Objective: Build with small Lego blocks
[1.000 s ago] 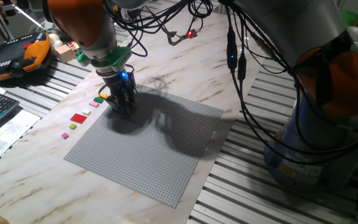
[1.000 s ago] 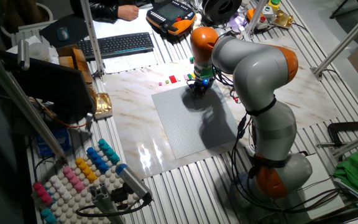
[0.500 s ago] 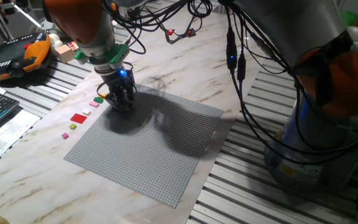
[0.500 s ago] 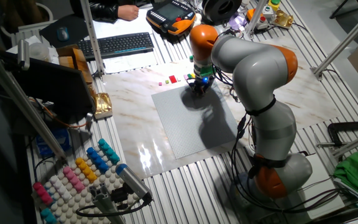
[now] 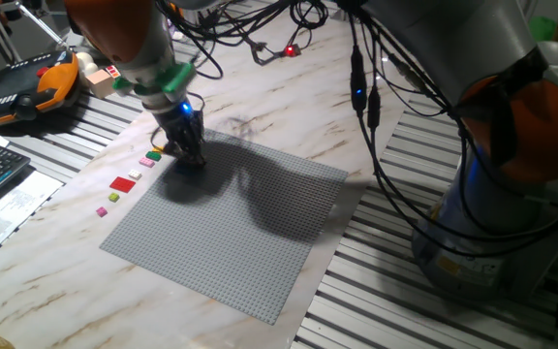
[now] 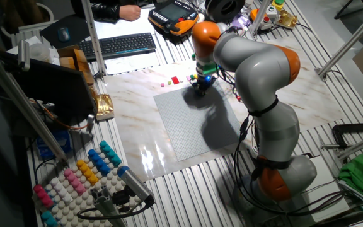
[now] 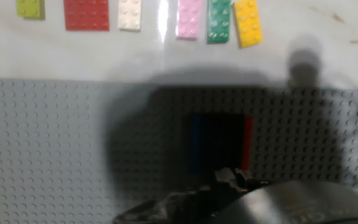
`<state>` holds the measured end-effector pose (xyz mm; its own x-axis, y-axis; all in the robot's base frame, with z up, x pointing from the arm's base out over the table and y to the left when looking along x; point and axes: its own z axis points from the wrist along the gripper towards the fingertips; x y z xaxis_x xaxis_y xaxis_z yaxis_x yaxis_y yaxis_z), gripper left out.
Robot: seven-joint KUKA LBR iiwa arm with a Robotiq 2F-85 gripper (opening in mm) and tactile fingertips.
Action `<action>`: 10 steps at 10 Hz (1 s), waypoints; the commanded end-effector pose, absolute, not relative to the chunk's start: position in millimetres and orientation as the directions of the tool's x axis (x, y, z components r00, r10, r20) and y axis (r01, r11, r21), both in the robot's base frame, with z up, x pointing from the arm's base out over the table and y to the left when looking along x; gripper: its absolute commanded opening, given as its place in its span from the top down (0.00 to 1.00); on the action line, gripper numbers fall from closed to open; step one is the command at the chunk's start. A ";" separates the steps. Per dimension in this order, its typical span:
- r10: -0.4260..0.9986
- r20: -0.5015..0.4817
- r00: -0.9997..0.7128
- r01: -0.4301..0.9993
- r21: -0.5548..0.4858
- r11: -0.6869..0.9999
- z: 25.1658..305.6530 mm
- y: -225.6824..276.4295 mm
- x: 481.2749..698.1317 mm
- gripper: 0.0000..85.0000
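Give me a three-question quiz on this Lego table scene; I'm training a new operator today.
1. True or false: the loose blocks lie in a row on the marble beside the grey baseplate, not on it.
2. In the hand view, which block lies right of the green block? A) red B) yellow C) white
3. Fill in: the largest loose block in that row is ____.

Key
1. True. The row sits on bare marble just off the baseplate edge.
2. B, the yellow block.
3. Red: the red block is widest. The gripper is over the baseplate corner near the row.
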<state>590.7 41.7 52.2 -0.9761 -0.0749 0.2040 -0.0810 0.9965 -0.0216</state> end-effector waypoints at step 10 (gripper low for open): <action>-0.002 0.142 -0.990 -0.004 -0.009 1.000 39.4 47.9 595.2 0.99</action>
<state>595.5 47.8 39.0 -0.9902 -0.0014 0.1400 -0.0026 1.0000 -0.0085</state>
